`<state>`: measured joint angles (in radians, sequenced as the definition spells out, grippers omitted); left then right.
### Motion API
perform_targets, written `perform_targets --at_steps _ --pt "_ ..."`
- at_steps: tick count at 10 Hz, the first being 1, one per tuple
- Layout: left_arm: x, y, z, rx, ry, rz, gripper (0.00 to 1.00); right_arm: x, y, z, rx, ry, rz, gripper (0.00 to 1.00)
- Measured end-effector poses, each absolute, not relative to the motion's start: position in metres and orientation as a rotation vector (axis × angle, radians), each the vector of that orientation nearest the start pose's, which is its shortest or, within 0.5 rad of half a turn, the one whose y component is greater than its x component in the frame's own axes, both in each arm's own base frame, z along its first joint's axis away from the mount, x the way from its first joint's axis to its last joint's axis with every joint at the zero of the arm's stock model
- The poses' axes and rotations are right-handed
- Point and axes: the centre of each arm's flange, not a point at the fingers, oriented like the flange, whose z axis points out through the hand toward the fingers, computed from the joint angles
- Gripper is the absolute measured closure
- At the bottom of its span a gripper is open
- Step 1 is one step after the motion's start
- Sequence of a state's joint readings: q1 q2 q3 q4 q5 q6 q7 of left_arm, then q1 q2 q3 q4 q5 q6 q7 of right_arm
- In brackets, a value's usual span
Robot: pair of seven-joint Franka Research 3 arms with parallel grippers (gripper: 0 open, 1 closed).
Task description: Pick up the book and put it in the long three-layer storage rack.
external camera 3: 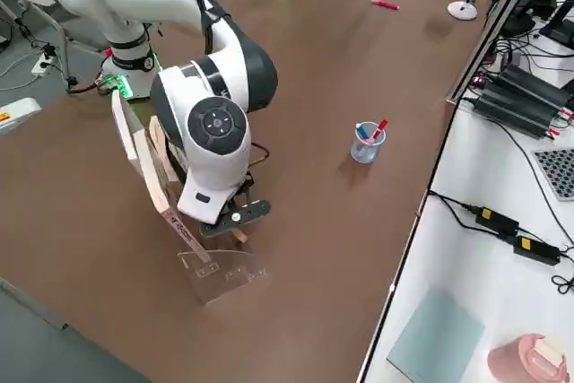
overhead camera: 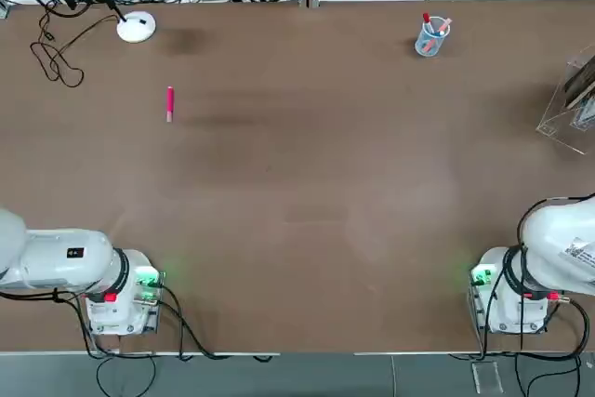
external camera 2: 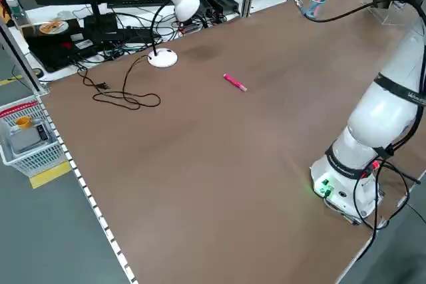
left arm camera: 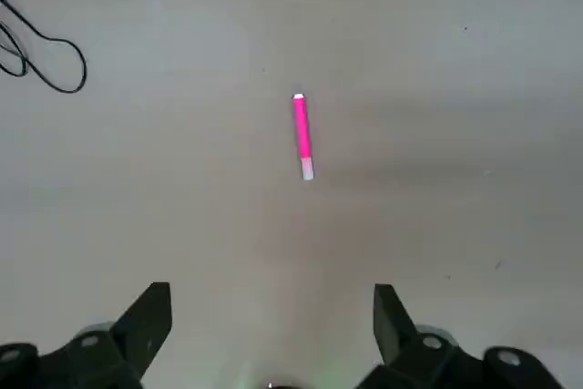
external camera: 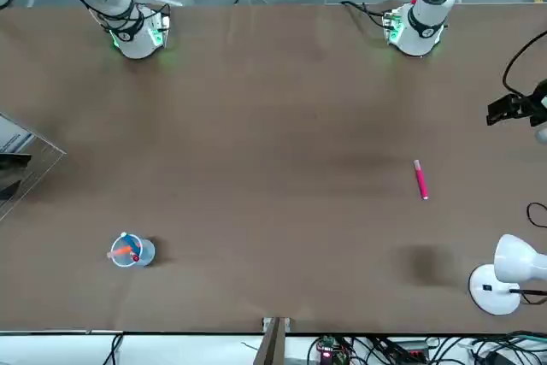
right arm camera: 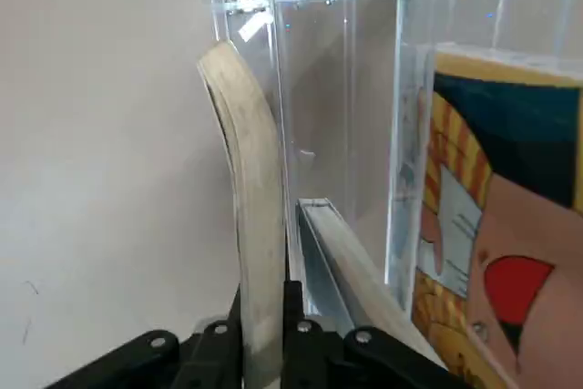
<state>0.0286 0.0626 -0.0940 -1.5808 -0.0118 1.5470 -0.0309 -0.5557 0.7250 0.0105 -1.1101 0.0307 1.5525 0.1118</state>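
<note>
With your right gripper (right arm camera: pixel 266 296) clamped on the upright book (right arm camera: pixel 258 189) beside the clear storage rack (right arm camera: pixel 398 134) at the desk's (overhead camera: pixel 307 165) right edge, line its spread pages up with the slot before lowering gently, leaving your open left gripper (left arm camera: pixel 273 291) parked near the near-left corner.

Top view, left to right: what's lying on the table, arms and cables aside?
White lamp base → pink marker → clear cup of pens → clear acrylic rack
</note>
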Motion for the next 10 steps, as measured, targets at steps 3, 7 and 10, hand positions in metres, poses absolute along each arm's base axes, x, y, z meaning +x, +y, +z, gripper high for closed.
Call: perform_targets --at_steps 3,7,10 --pt "0.5671 -0.0366 0.5828 -3.151 0.053 0.153 0.03 0.6171 -0.3676 0.3657 -2.846 1.008 0.411 0.85" --pt "0.5671 -0.0366 0.5828 -3.151 0.053 0.153 0.03 0.6177 -0.3677 0.3633 -2.84 1.026 0.415 0.85" --pt "0.5671 -0.0365 0.5828 -3.151 0.053 0.153 0.03 0.619 -0.3657 0.3635 -2.84 1.025 0.414 0.85"
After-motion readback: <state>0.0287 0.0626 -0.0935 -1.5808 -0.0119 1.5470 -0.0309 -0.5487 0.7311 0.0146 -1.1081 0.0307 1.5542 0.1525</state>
